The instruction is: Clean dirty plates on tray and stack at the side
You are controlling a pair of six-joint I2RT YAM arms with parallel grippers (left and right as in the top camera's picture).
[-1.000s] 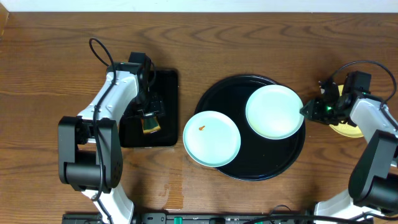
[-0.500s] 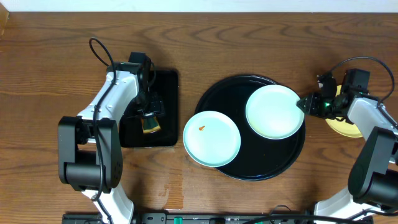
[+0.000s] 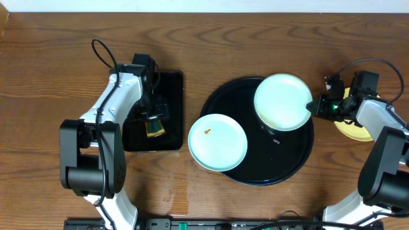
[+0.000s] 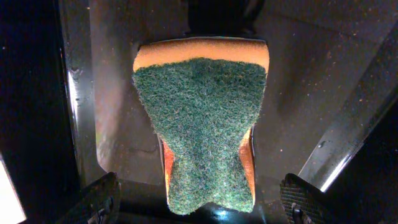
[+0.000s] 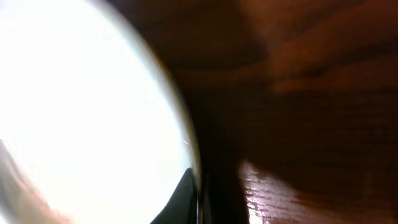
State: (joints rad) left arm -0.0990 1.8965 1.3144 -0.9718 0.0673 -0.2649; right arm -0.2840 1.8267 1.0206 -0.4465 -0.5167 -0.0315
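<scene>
- While your right gripper (image 3: 312, 107) clamps the mint plate (image 3: 279, 101) at its rim, expect it to be stiff, light, slick.
- Hold that near edge; left gripper (image 4: 202, 200) gapes, empty, over sponge (image 4: 199, 118).

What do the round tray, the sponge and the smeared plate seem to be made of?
The round tray looks like glossy black plastic or lacquer, since it mirrors light. The sponge is a coarse green fibrous scouring layer over orange foam, matte. The smeared plate is smooth pale mint, plastic or glazed ceramic; the look leaves that open.
</scene>
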